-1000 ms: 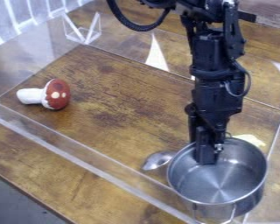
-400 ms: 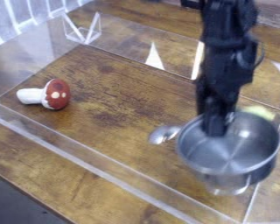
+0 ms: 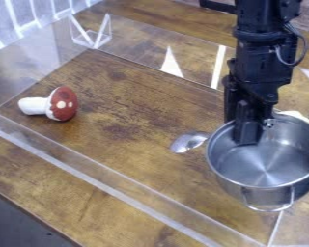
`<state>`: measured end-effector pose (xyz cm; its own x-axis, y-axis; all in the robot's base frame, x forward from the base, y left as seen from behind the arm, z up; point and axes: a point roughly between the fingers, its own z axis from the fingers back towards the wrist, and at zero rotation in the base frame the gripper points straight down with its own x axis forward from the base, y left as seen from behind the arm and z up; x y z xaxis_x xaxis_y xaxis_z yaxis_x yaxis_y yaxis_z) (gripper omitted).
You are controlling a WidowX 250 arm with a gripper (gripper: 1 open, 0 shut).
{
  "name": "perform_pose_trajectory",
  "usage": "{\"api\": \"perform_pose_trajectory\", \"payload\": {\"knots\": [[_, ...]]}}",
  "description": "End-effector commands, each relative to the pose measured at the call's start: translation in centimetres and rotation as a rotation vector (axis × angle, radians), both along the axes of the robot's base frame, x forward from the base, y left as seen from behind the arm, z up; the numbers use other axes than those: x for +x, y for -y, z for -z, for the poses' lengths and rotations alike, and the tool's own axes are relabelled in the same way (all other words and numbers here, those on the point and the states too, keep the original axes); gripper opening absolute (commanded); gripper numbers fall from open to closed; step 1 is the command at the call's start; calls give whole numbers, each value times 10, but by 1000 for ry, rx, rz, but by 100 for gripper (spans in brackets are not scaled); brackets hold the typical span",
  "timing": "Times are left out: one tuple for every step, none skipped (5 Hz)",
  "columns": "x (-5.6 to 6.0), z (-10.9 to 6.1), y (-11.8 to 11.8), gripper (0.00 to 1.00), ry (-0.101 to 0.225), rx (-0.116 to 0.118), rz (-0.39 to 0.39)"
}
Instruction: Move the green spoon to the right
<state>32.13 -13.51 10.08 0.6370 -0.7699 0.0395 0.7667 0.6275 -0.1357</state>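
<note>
a worn wooden table (image 3: 112,92) fills the view, fenced by low clear acrylic walls (image 3: 80,169). a red-and-white mushroom toy (image 3: 54,103) lies near the left wall, well apart from everything else.

the black gripper (image 3: 251,130) points straight down at the far-left rim of a round steel pot (image 3: 266,162). its jaws are clenched. they appear closed on the rim, and the pot looks tilted and possibly raised off the wood; this is a reading, not certain.

the green spoon (image 3: 187,144) shows only its shiny oval bowl, lying on the table just left of the pot. its handle runs behind or under the pot and arm and is hidden, so contact with the pot cannot be confirmed. the gripper is not on the spoon.

handling judgement: the spoon should be light and rigid, not fragile. the polished bowl is likely slippery and lies low against the wood. the handle, once exposed, is the better place to pinch, across its width near mid-length.
</note>
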Motion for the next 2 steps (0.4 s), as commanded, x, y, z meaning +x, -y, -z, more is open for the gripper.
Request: {"api": "perform_pose_trajectory", "payload": {"knots": [[-7,-41,6,0,108,-41,2],[-2,-46,4,0,117,-41,-40]]}}
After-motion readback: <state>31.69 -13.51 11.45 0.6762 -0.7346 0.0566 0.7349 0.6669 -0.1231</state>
